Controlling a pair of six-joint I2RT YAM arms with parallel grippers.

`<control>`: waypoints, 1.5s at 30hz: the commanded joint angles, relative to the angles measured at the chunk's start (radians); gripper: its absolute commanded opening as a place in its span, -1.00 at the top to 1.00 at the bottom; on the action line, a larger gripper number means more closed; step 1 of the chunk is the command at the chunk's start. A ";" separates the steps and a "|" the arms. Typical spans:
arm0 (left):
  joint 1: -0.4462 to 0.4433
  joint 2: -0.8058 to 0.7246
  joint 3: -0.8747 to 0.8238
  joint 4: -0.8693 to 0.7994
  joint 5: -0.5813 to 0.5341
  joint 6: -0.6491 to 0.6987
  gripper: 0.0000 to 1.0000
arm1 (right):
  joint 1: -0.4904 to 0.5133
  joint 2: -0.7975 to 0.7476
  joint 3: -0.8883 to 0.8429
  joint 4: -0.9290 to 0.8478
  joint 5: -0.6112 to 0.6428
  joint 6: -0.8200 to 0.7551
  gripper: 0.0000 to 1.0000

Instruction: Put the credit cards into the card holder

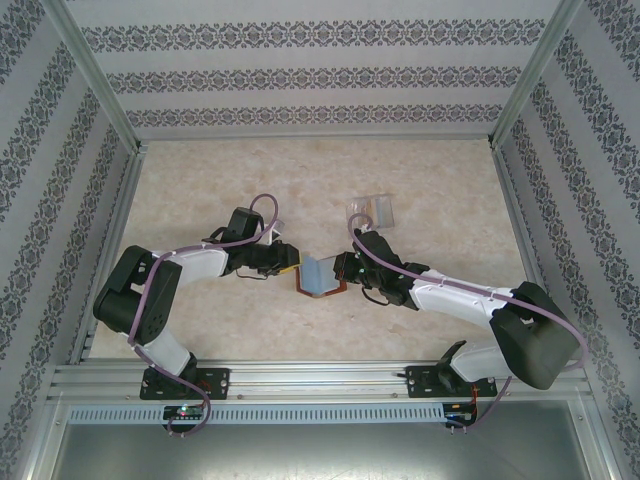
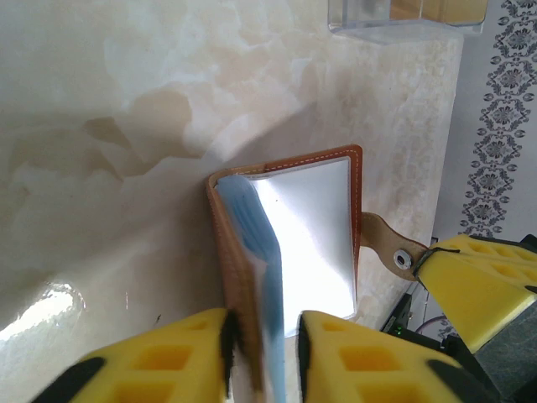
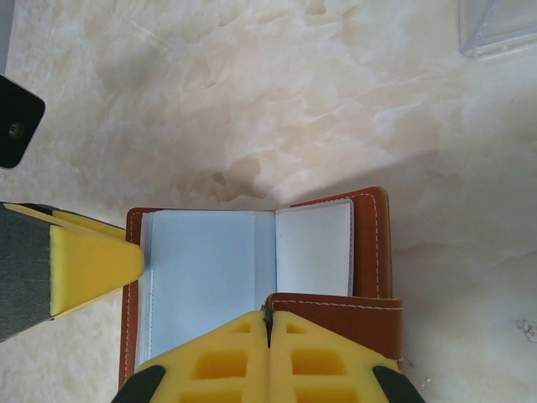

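Carefully, while my right gripper is pinching the brown flap of the open card holder at mid-table, my left gripper is closing around its left cover and blue-grey plastic sleeves.

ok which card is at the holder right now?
None; the blue-grey part between the left gripper's fingers is the card holder's own sleeves. The yellow-orange cards are in the clear box, away from it.

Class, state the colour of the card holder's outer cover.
The card holder is reddish-brown, clearest in the right wrist view.
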 commanded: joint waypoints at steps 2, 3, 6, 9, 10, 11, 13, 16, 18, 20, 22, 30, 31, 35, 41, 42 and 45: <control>-0.010 0.004 0.006 0.033 0.019 -0.003 0.63 | 0.013 0.003 -0.007 0.021 -0.002 0.009 1.00; -0.011 0.005 0.006 0.034 0.020 -0.004 0.64 | 0.014 0.004 -0.007 0.021 -0.002 0.008 1.00; -0.010 0.004 0.006 0.033 0.019 -0.003 0.74 | 0.013 0.005 -0.007 0.021 0.000 0.009 1.00; -0.009 0.000 0.007 0.034 0.019 -0.003 0.79 | 0.013 0.006 -0.007 0.021 0.000 0.005 1.00; -0.010 -0.001 0.007 0.033 0.019 -0.002 0.79 | 0.011 0.008 -0.009 0.021 0.002 0.005 1.00; -0.011 -0.003 0.008 0.033 0.018 -0.002 0.78 | 0.011 0.011 -0.009 0.021 0.002 0.006 1.00; -0.010 -0.005 0.008 0.033 0.019 0.000 0.70 | 0.012 0.017 -0.014 0.025 0.004 0.007 1.00; -0.011 -0.006 0.009 0.034 0.023 0.001 0.57 | 0.011 0.028 -0.022 0.038 0.003 0.012 1.00; -0.010 -0.005 0.008 0.036 0.023 0.001 0.56 | 0.011 0.037 -0.024 0.046 0.002 0.015 1.00; -0.011 0.000 0.007 0.040 0.026 0.002 0.65 | 0.011 0.049 -0.026 0.053 0.000 0.018 1.00; -0.011 0.000 0.004 0.045 0.024 -0.001 0.79 | 0.010 0.059 -0.027 0.062 -0.003 0.021 1.00; -0.010 -0.016 0.003 0.027 0.011 0.005 1.00 | 0.012 -0.043 -0.031 0.008 0.070 -0.060 0.30; -0.010 -0.020 0.005 0.019 0.009 0.009 1.00 | 0.021 -0.082 -0.027 -0.013 0.099 -0.090 0.22; -0.010 -0.025 0.003 0.018 0.003 0.011 1.00 | 0.031 -0.125 0.032 -0.090 0.093 -0.170 0.07; -0.010 -0.019 0.005 0.022 0.004 0.005 1.00 | 0.109 -0.013 0.109 -0.054 0.049 -0.189 -0.01; -0.011 -0.020 0.002 0.024 0.004 0.005 1.00 | 0.117 0.014 0.123 -0.049 0.035 -0.189 -0.01; -0.011 -0.019 0.003 0.015 0.005 0.013 1.00 | 0.128 0.096 0.160 -0.046 0.002 -0.173 -0.01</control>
